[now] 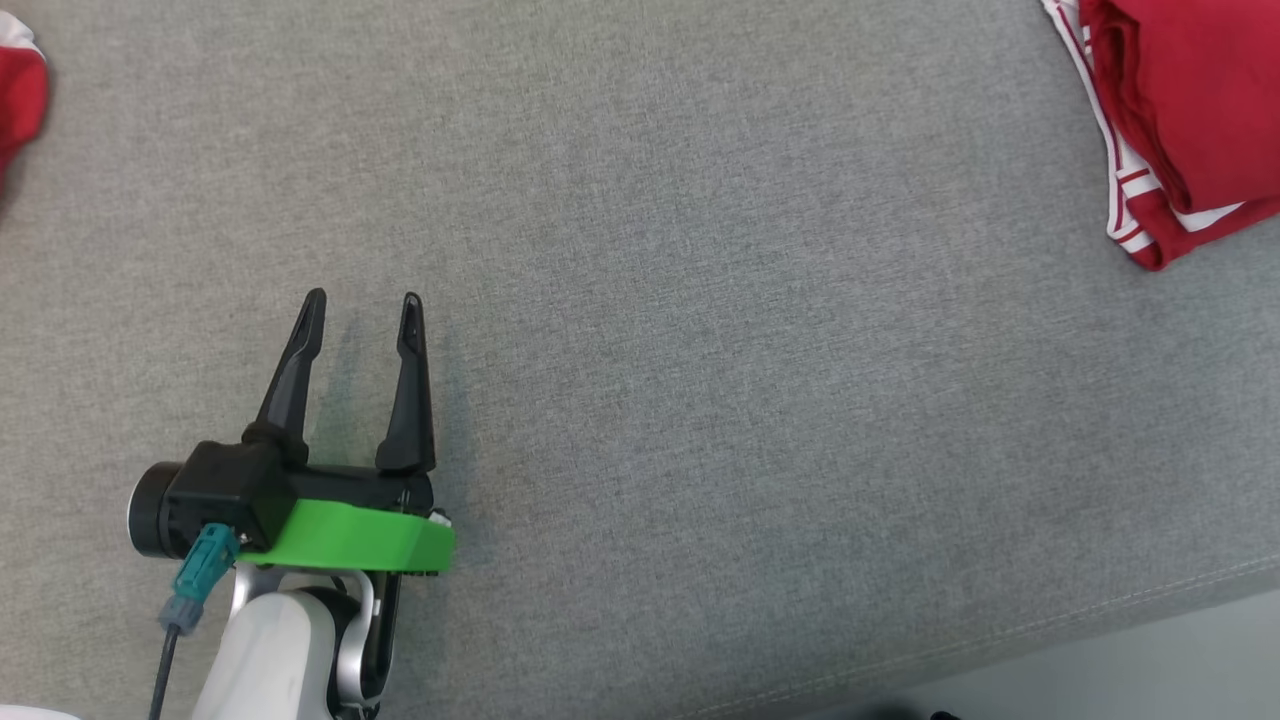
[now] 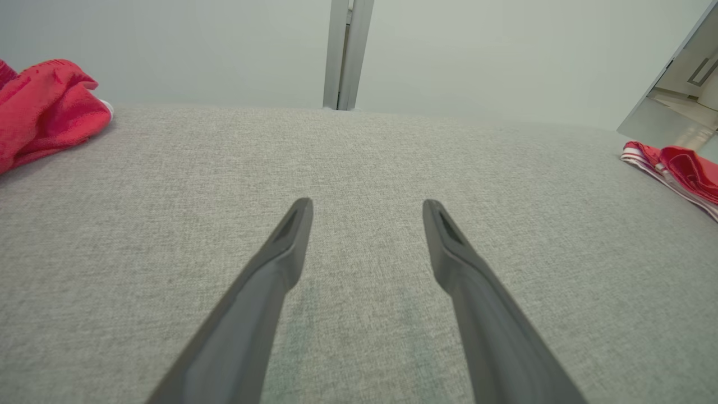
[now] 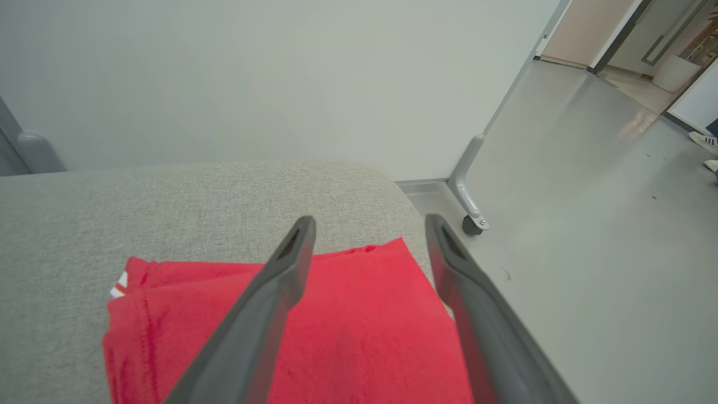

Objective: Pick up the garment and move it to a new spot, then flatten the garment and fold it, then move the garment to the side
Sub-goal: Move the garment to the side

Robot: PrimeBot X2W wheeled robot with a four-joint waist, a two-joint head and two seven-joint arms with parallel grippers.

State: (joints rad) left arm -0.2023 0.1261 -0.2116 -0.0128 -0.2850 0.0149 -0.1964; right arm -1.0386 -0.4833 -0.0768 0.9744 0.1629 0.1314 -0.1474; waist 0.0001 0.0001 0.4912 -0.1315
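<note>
Head view: a folded red fabric garment with white striped trim [image 1: 1190, 110] was seen lying at the far right of the broad grey woven upholstered surface [image 1: 750, 350]. This was judged to be the side spot that the task calls for, so that the middle was left free. A second, crumpled red cloth [image 1: 20, 100] was seen at the far left edge, well apart from it. The left gripper [image 1: 363, 297] was held low over bare grey fabric at the near left, its two long dark fingers spread and nothing between them; it was judged to be parked out of the way. In the right wrist view the right gripper [image 3: 368, 219] was seen just above the garment, near the surface's right edge, fingers parted and no cloth pinched between them. The fingers were not touching the cloth. The fold looked neat and flat, and the task was judged to be all but done.
</note>
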